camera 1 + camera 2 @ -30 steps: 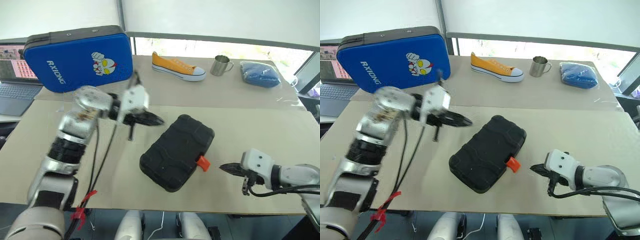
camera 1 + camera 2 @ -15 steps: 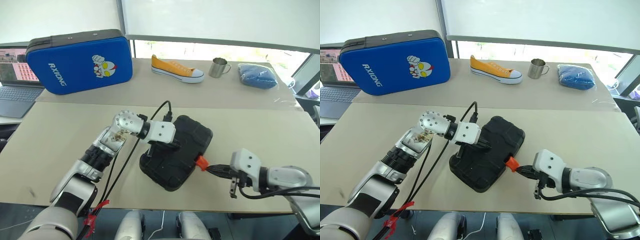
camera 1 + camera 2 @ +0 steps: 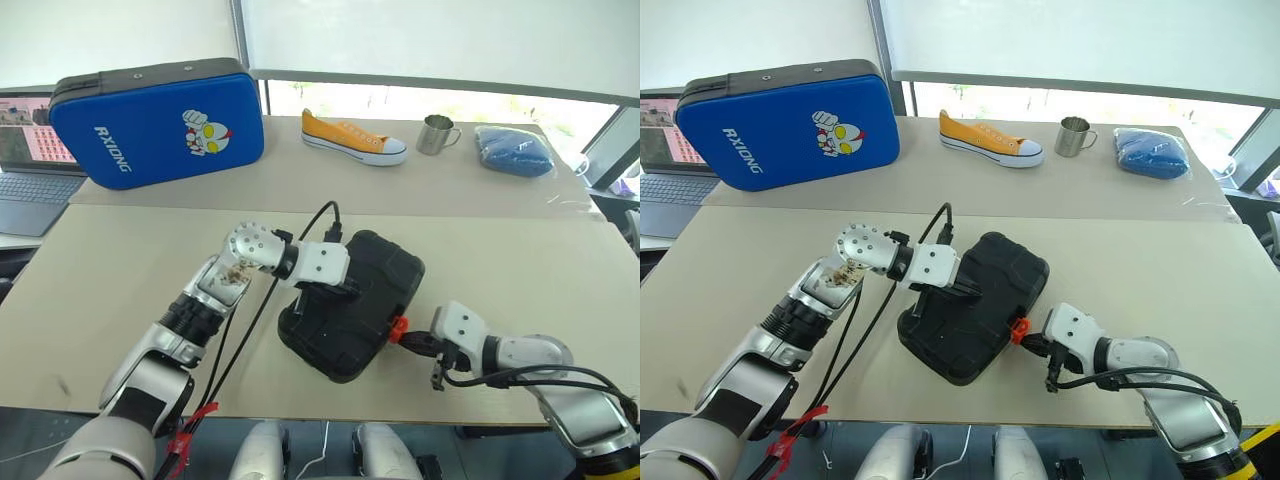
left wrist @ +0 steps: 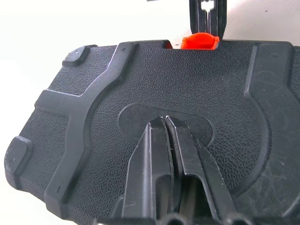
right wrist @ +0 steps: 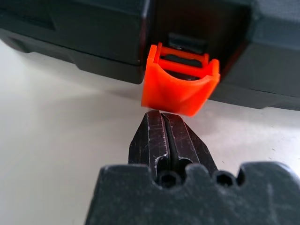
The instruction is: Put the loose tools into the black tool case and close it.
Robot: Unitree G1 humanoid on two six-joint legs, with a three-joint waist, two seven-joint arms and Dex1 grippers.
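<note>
The black tool case lies closed on the tan table, its lid down. My left gripper is shut, and its fingertips rest in the shallow oval recess of the lid. An orange latch sticks out from the case's near-right edge. My right gripper is shut and low over the table, its tips right against the underside of the latch. The loose tools are out of view.
A blue RXIONG case stands at the back left, beside a laptop. On the far table sit a yellow shoe, a metal mug and a blue cloth bundle.
My left gripper came down from the upper left onto the case lid and has stayed there. My right gripper slid left along the table up to the orange latch.
</note>
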